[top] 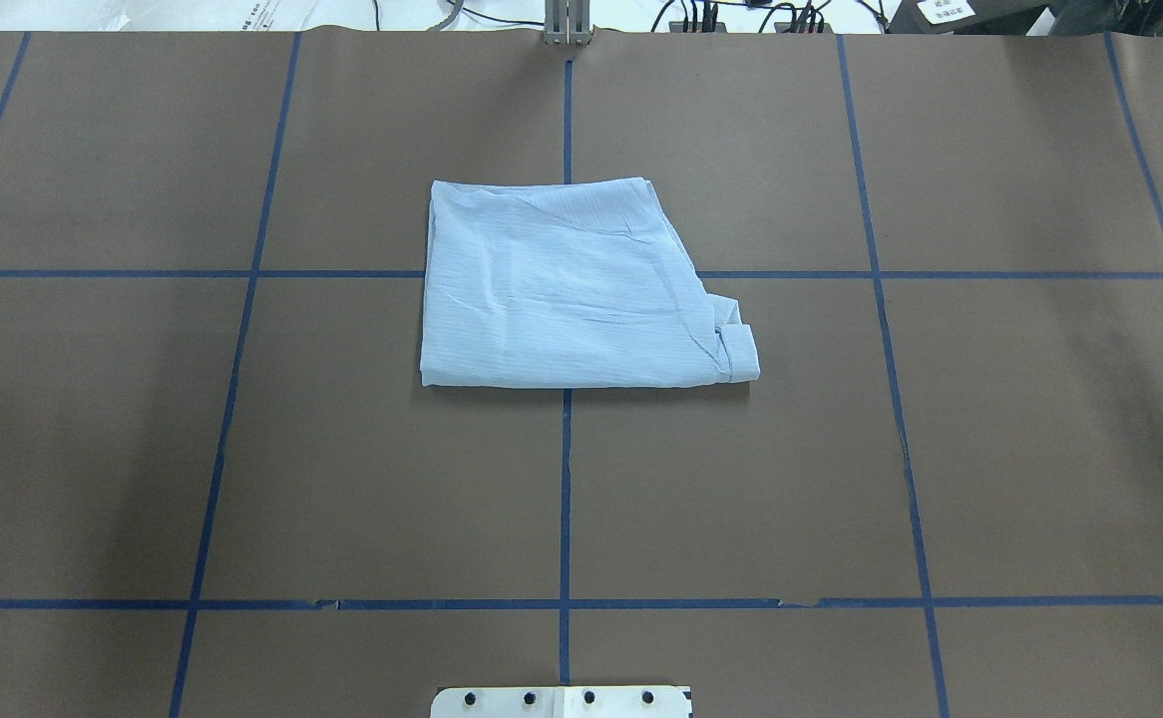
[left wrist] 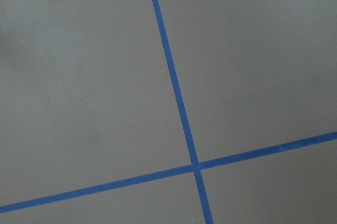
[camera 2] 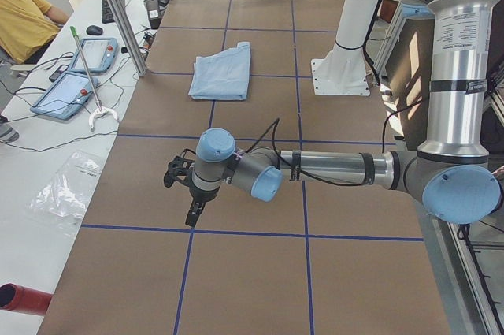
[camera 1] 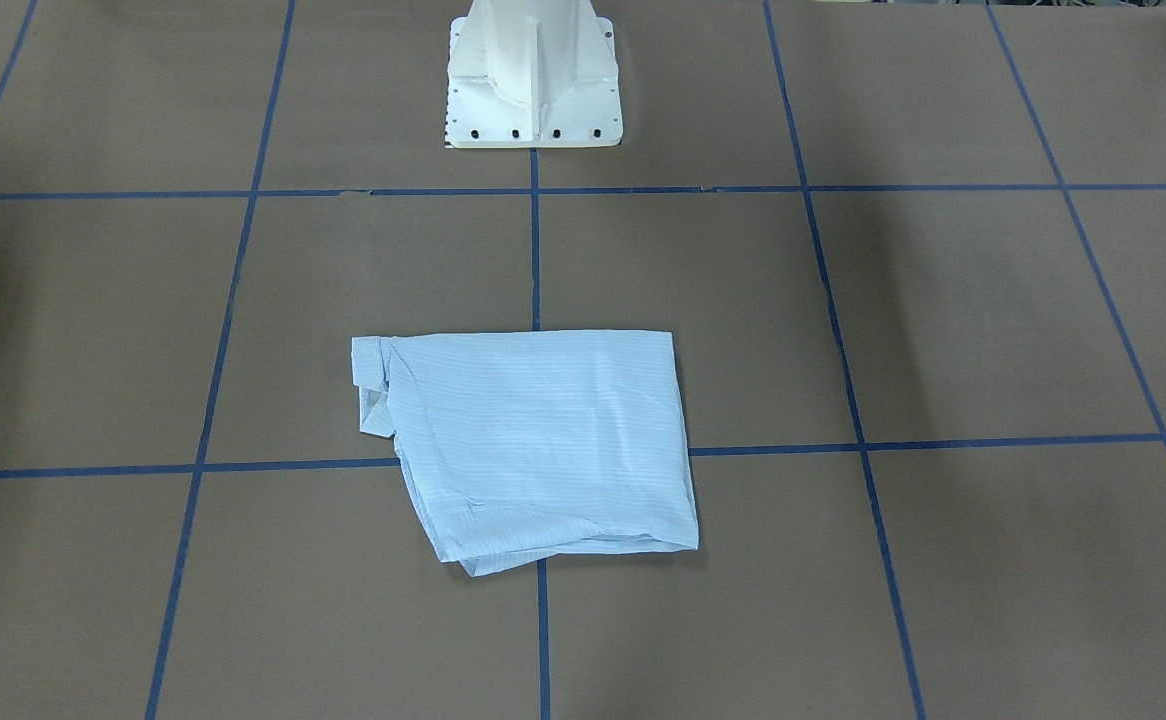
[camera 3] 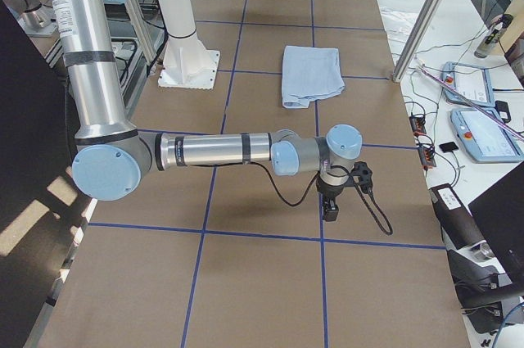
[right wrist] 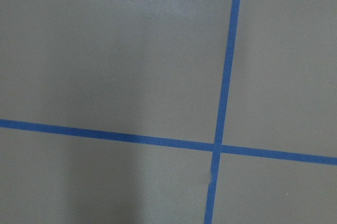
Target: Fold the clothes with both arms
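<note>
The pale blue striped shirt (top: 572, 289) lies folded into a flat, rough rectangle at the middle of the brown table; it also shows in the front-facing view (camera 1: 533, 440), the left side view (camera 2: 223, 72) and the right side view (camera 3: 311, 74). A cuff or collar end sticks out at one corner (top: 736, 349). The left arm's gripper (camera 2: 189, 193) hangs over bare table far from the shirt, seen only in the left side view. The right arm's gripper (camera 3: 332, 201) hangs over bare table at the other end, seen in the right side view and at the top edge of the left side view. I cannot tell whether either is open or shut.
The white pedestal base (camera 1: 531, 75) stands at the robot's side of the table. Blue tape lines (top: 567, 479) grid the brown table. Tablets and cables (camera 2: 75, 83) lie on a side bench, where a person in yellow (camera 2: 24, 16) sits. Both wrist views show table and tape, and the left one also a red object at its top-left corner.
</note>
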{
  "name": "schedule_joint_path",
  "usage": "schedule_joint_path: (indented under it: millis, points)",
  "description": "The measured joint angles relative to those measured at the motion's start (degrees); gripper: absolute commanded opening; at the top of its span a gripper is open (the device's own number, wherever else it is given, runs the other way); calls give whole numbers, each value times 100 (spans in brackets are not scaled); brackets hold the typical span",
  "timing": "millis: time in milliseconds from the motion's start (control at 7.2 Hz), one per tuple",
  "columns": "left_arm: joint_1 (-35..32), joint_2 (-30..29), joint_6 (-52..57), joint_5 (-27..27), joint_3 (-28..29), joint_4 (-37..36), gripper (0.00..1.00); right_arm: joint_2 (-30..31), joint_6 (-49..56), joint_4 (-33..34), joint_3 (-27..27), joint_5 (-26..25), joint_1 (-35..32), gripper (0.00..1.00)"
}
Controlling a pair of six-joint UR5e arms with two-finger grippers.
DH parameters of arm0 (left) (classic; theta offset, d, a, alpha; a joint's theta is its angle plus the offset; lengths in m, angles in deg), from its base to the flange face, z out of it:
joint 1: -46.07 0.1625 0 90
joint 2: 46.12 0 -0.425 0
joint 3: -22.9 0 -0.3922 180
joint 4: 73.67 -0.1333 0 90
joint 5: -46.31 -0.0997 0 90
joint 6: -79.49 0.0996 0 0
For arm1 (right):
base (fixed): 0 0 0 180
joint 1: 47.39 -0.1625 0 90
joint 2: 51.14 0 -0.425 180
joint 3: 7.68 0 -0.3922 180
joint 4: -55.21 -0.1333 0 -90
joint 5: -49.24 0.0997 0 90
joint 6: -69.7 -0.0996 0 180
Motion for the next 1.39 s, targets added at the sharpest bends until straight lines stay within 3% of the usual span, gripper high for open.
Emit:
schedule_joint_path:
  millis: [417, 834, 1389]
  points:
    - [-142, 112, 25, 317, -152, 49, 100, 69, 59, -103, 221, -1, 30, 100]
    - [-220, 571, 31, 444, -781, 141, 100, 278, 5, -165, 522, -74, 34, 100]
    - [-213, 707, 12, 485, -932, 156, 100, 330, -19, -14, 359, -195, -18, 100]
